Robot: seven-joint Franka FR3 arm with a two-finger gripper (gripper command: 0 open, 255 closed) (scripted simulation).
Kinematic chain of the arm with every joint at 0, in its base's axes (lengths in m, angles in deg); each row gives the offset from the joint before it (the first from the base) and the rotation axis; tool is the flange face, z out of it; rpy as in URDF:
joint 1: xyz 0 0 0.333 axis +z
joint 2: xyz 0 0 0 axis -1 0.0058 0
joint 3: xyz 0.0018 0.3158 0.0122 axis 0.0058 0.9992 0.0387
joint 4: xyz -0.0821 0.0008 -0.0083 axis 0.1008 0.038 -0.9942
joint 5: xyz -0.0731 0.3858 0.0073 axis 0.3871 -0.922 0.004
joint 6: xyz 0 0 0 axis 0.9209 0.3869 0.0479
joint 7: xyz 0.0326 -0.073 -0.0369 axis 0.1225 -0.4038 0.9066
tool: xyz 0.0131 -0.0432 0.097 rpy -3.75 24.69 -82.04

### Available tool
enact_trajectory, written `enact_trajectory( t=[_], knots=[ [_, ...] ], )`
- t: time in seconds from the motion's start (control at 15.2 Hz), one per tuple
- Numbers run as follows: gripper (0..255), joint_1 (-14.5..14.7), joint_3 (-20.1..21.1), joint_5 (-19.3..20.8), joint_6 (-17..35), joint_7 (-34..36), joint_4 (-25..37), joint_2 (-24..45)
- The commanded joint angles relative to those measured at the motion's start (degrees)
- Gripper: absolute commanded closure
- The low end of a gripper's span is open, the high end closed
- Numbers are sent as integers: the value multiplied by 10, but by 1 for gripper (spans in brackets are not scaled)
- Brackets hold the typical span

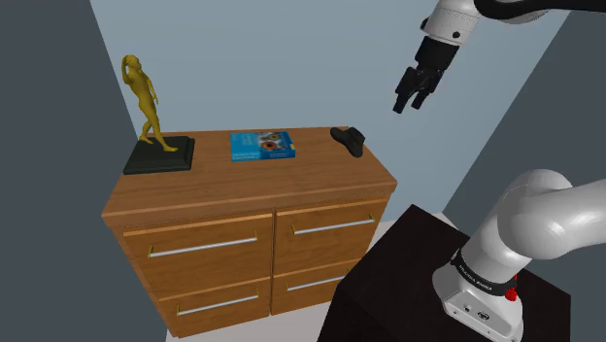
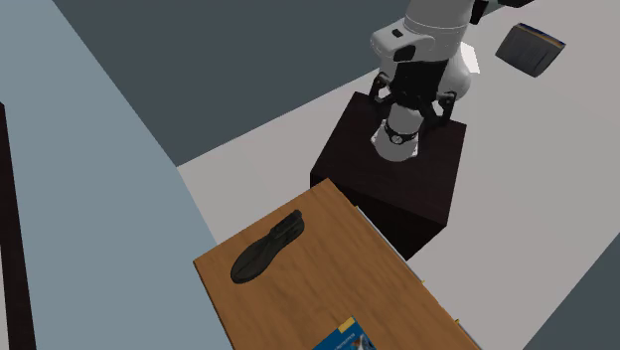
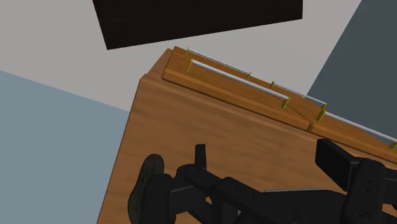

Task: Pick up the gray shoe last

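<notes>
1. Hanging in the air, the claw (image 1: 410, 105) is seen with its two black fingers spread apart, and nothing is held between them.
2. The dark gray shoe last (image 1: 349, 139) is laid lower than the claw, well apart from it, near the edge of the wooden dresser (image 1: 291, 183) top.
3. A blue book (image 1: 261, 145) is placed farther from the claw, flat on the same top.
4. Farthest from the claw, a golden figure (image 1: 146, 97) is stood upright on a dark base.
</notes>
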Motion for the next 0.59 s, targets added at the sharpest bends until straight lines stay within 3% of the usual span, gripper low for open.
enact_trajectory(
  t=[0.0, 0.53],
  knots=[
    [0, 0, 0, 0, 0, 0, 0, 0],
    [0, -21, -28, 19, 89, -2, 53, 176]
  ],
)
